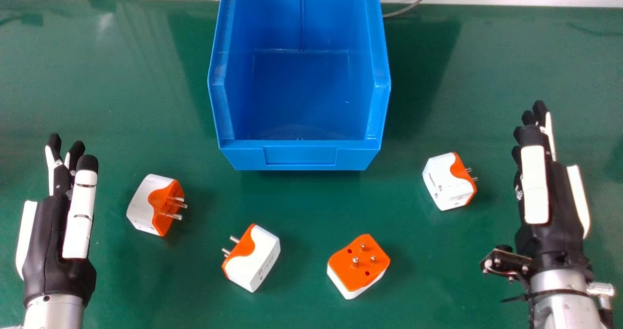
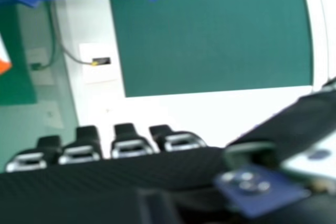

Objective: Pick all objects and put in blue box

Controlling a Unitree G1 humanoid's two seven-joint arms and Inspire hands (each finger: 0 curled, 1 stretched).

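Orange-and-white adapter point(image 1: 445, 183) sits on the green desk point(image 1: 486, 51) just left of the right hand point(image 1: 557, 217), prongs towards it. That hand's straight-fingered, empty and clearly nearer than the left hand point(image 1: 46, 241) at far left, so I'd use it.

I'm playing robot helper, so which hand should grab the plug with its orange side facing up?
Probably the right hand. It's open and empty, and it looks clearly nearer to that plug than the left hand does.
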